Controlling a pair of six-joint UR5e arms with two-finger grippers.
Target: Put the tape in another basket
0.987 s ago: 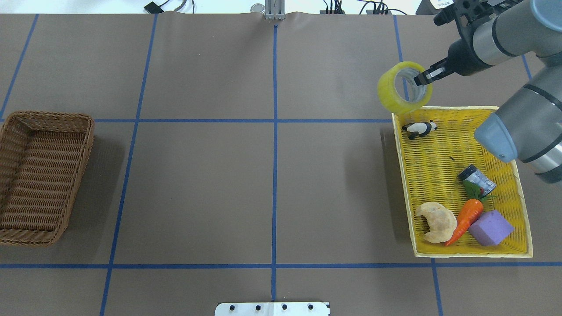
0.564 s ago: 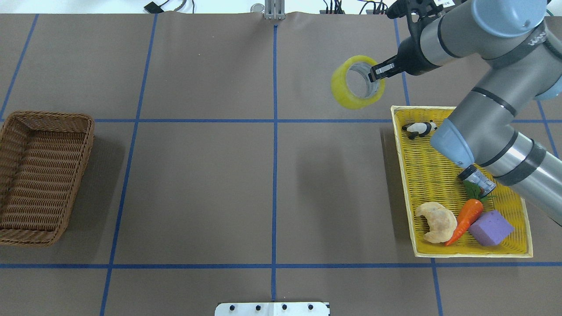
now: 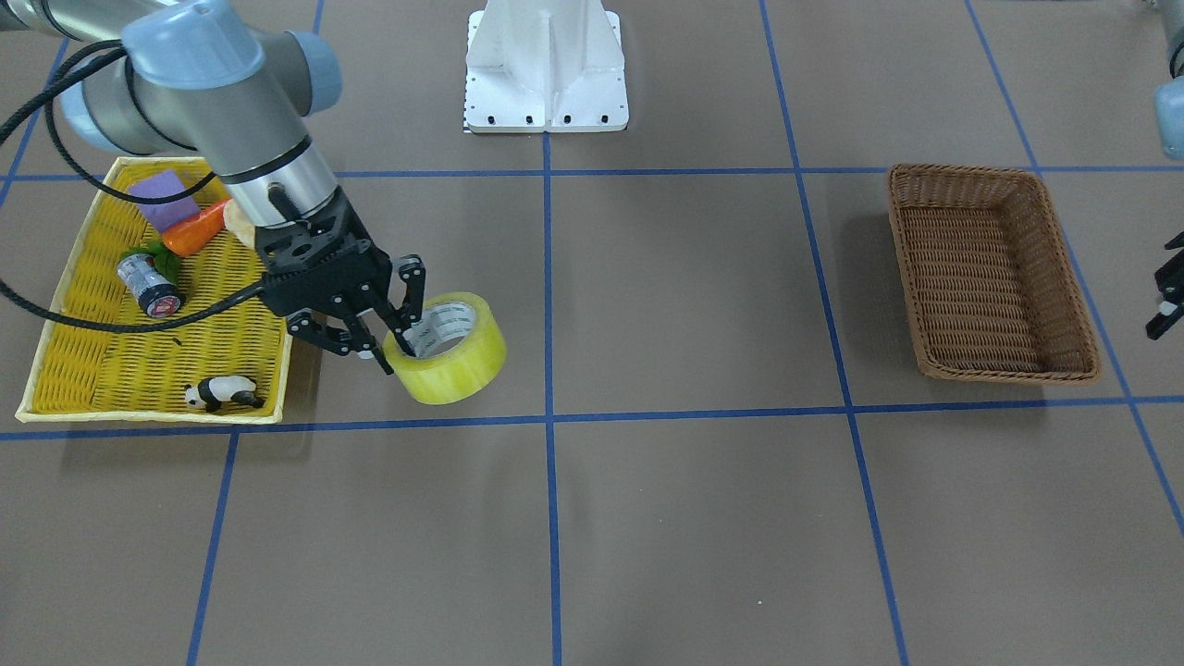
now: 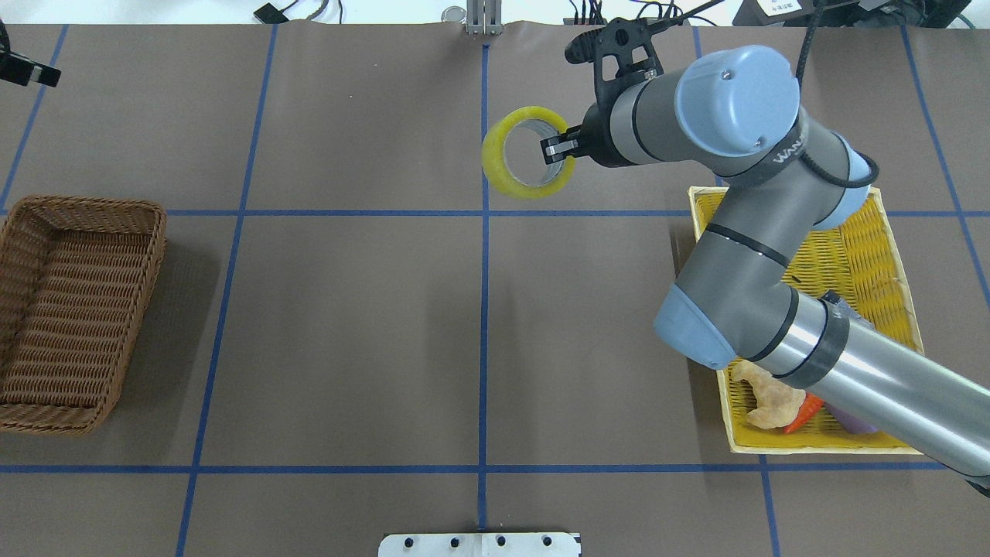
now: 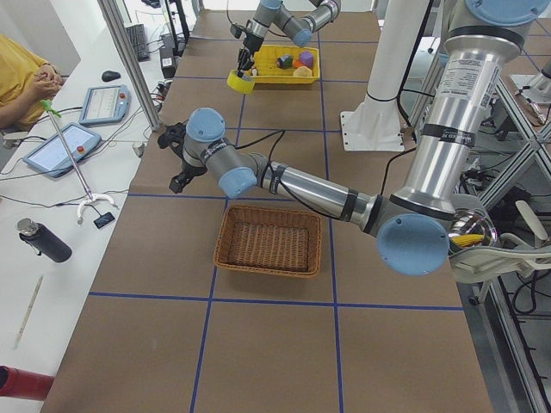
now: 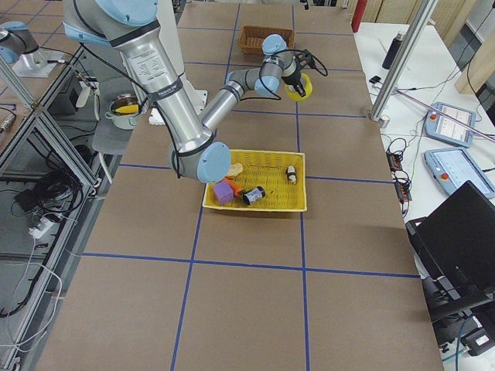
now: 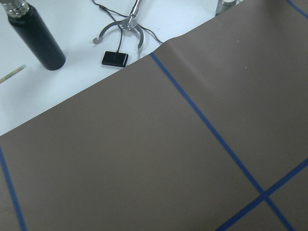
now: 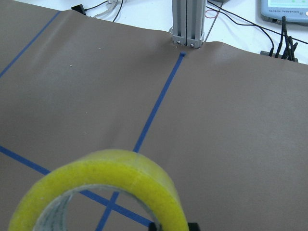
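Note:
The tape point(image 4: 503, 166), a wide yellow roll with a white printed core, hangs in the air near the table's far centre line. It also shows in the front-facing view point(image 3: 453, 370) and fills the bottom of the right wrist view point(image 8: 110, 178). My right gripper point(image 4: 558, 147) is shut on its wall, one finger inside the core and one outside. The brown wicker basket point(image 4: 85, 205) stands at the left, with nothing in it. My left gripper point(image 3: 1167, 287) hovers beyond the basket's far side, partly cut off, and its fingers look spread and hold nothing.
The yellow woven tray point(image 3: 92, 370) on the robot's right holds a toy panda point(image 3: 219, 393), a small can point(image 3: 148, 285), a carrot point(image 3: 190, 233), a purple block point(image 3: 162, 196) and a croissant point(image 4: 769, 394). Brown paper with blue tape lines lies between tray and basket.
My right arm has carried the tape leftward, from above the yellow tray's far corner to the table's centre line. The grip on the tape is unchanged.

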